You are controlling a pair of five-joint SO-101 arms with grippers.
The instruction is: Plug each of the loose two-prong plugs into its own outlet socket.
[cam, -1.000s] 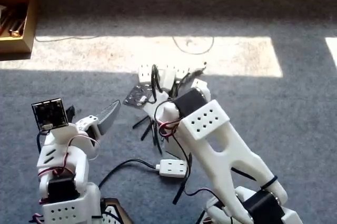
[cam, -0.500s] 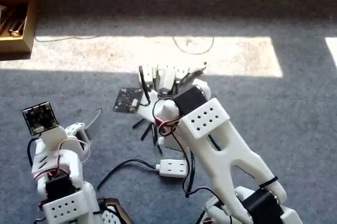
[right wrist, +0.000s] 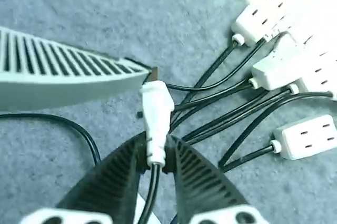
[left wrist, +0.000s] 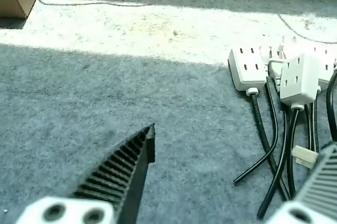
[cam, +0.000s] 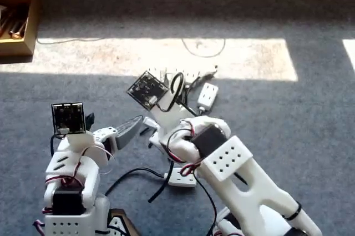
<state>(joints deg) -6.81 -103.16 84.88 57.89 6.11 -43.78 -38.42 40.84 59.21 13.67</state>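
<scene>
Right gripper (right wrist: 156, 145): clamped on a white plug (right wrist: 156, 109).
Left gripper (left wrist: 242, 139): spread wide, holding nothing, just beside that plug.

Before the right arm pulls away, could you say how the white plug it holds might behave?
The white plug looks rigid and small, so probably light and steady between the ribbed fingers. Its black cord curves loosely among other cords, so it likely trails and may snag.
</scene>
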